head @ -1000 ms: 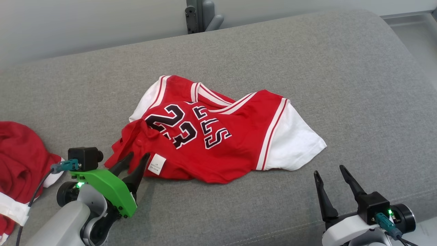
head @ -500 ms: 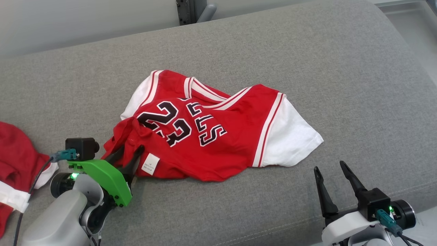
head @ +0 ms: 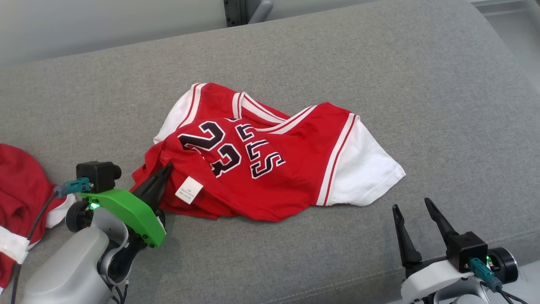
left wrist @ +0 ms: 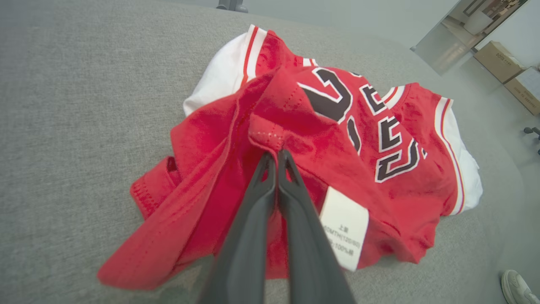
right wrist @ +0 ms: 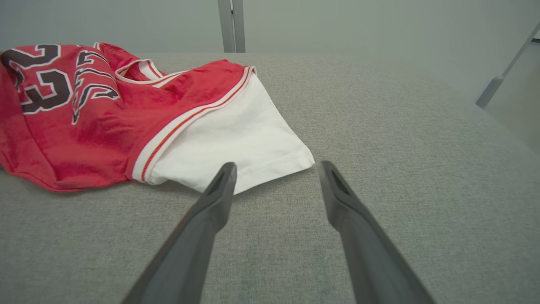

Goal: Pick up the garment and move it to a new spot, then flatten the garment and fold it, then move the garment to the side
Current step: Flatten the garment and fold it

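Observation:
A crumpled red jersey with white sleeves and the number 23, the garment [head: 270,169], lies mid-surface on the grey cushion [head: 337,63]. My left gripper [head: 166,170] is shut on a red fold at the garment's near-left edge; in the left wrist view the two fingers [left wrist: 276,157] press together under a pinched hem of the garment [left wrist: 320,126], beside a white care label [left wrist: 344,226]. My right gripper [head: 411,206] stands open at the lower right, its tips [right wrist: 276,169] just short of the garment's white sleeve [right wrist: 236,143], touching nothing.
Another red and white garment [head: 21,190] lies at the cushion's left edge. A grey post [head: 247,8] rises behind the cushion. The cushion falls away to the floor [head: 512,21] at the right. A shoe [left wrist: 517,287] shows at the corner of the left wrist view.
My left gripper moved forward into the garment's near-left edge and closed from open onto a red fold. The right gripper stayed open and still. The head camera shifted slightly.

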### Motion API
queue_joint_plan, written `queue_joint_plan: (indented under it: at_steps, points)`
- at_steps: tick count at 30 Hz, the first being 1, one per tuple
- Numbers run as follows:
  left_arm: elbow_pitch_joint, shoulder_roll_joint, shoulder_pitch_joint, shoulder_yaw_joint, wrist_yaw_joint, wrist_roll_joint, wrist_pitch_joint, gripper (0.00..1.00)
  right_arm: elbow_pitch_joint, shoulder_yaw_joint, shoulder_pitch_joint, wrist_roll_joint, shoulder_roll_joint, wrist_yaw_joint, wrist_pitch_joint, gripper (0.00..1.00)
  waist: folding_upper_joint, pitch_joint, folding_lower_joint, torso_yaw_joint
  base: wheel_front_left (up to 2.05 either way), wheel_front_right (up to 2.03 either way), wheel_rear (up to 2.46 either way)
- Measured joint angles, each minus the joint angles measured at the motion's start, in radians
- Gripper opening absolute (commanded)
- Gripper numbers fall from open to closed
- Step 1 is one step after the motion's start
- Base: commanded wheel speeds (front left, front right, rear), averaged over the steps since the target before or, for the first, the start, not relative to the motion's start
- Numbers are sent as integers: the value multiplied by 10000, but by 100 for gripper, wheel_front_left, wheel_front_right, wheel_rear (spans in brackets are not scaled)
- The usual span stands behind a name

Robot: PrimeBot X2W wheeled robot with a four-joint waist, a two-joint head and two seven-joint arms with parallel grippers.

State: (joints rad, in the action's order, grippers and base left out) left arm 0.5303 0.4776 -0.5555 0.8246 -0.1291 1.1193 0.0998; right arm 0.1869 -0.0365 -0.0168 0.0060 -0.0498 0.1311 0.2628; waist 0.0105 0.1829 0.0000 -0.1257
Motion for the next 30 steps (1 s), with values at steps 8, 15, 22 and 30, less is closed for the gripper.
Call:
queue_joint_plan:
  at_steps: [8, 15, 22, 30]
  points:
    - [-1914, 694, 233, -366, 380, -81, 767, 0, 48, 65, -114, 13, -2, -2, 0, 100, 0, -183, 0, 356, 0, 0, 0]
    - [-4059, 1459, 1357, -709, 1338, -169, 1181, 0, 56, 171, -219, 21, -2, -2, 0, 100, 0, -478, 0, 697, 0, 0, 0]
    - [-4355, 851, 4070, -924, 1097, 184, 1582, 0, 176, 169, -474, 79, -4, 0, 0, 100, 0, -814, 0, 1136, 0, 0, 0]
    - [-2481, -851, 5365, -2042, 341, -558, 1626, 0, 207, 134, -455, -40, 4, 0, 0, 100, 0, -903, 0, 1534, 0, 0, 0]
